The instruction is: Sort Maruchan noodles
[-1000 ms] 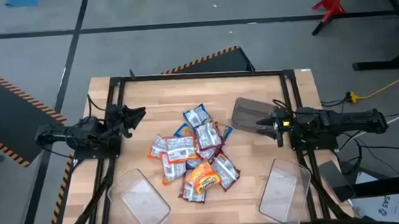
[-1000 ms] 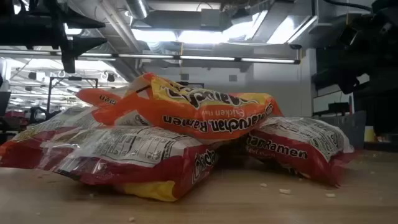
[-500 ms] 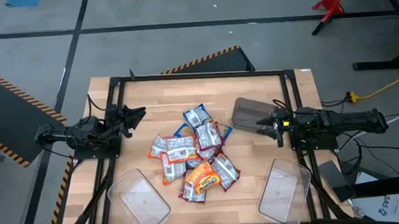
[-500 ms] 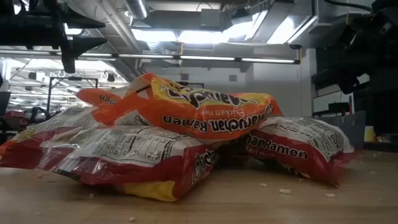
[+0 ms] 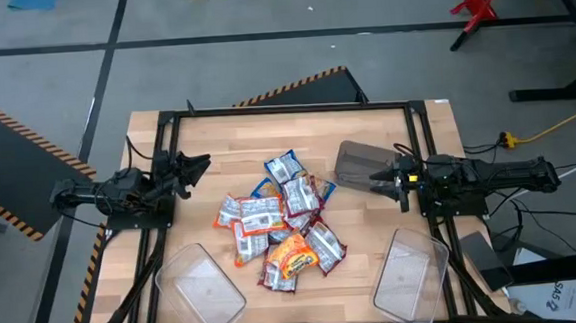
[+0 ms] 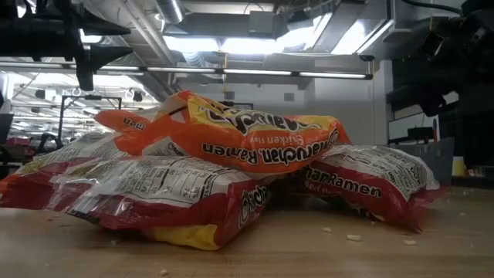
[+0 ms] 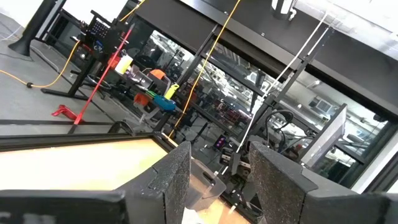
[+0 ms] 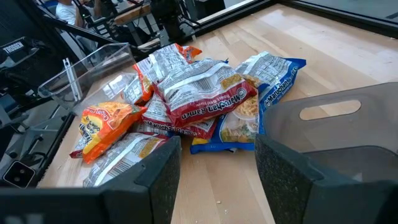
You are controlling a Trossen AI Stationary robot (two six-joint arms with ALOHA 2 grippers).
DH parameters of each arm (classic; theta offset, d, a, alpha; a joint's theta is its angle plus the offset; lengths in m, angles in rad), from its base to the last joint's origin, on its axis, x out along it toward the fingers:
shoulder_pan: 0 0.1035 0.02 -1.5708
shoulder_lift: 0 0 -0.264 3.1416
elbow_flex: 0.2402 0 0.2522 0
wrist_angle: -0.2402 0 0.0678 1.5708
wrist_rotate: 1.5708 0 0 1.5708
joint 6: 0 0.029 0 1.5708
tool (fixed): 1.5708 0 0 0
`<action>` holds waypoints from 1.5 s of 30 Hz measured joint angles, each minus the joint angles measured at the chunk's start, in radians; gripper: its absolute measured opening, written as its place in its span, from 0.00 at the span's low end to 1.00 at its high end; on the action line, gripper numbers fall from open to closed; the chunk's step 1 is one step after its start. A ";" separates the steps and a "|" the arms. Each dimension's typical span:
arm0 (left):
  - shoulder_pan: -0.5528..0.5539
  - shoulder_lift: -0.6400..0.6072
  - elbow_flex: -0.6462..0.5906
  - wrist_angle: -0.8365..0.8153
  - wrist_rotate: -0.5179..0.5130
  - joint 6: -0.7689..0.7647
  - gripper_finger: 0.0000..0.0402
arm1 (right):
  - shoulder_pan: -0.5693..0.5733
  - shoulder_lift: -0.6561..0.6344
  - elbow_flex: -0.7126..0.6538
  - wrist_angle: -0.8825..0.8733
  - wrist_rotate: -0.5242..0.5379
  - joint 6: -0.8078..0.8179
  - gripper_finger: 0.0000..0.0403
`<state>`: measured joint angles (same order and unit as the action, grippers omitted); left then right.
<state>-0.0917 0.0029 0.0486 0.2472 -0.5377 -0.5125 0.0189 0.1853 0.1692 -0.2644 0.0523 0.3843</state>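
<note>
The left end effector (image 5: 196,165) waits open and empty at the desk's left. The Maruchan noodles (image 5: 282,220) lie heaped in the middle. The right end effector (image 5: 377,177), also open and empty, faces them. Overlapping glossy packets may slip or lift together. The wooden desk (image 5: 226,135) stands on a grey floor (image 5: 261,53).

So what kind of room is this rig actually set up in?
Most likely a robotics lab or workshop. A wooden table boxed in by a black metal frame stands on grey concrete floor with hazard-striped mats, with exposed ceiling ducts overhead.
</note>
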 joint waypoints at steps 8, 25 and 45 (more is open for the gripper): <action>0.000 0.000 0.000 0.000 0.000 0.000 0.39 | 0.000 0.000 0.000 0.067 0.025 0.184 0.47; 0.000 0.000 0.000 0.000 0.000 0.000 0.39 | 0.000 0.004 0.001 0.084 0.199 0.292 0.47; 0.000 0.000 0.000 0.001 0.006 -0.009 0.39 | 0.137 0.705 0.239 0.405 0.068 -0.210 0.58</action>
<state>-0.0918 0.0025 0.0486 0.2478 -0.5312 -0.5217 0.1558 0.8904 0.4077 0.1402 0.1200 0.1740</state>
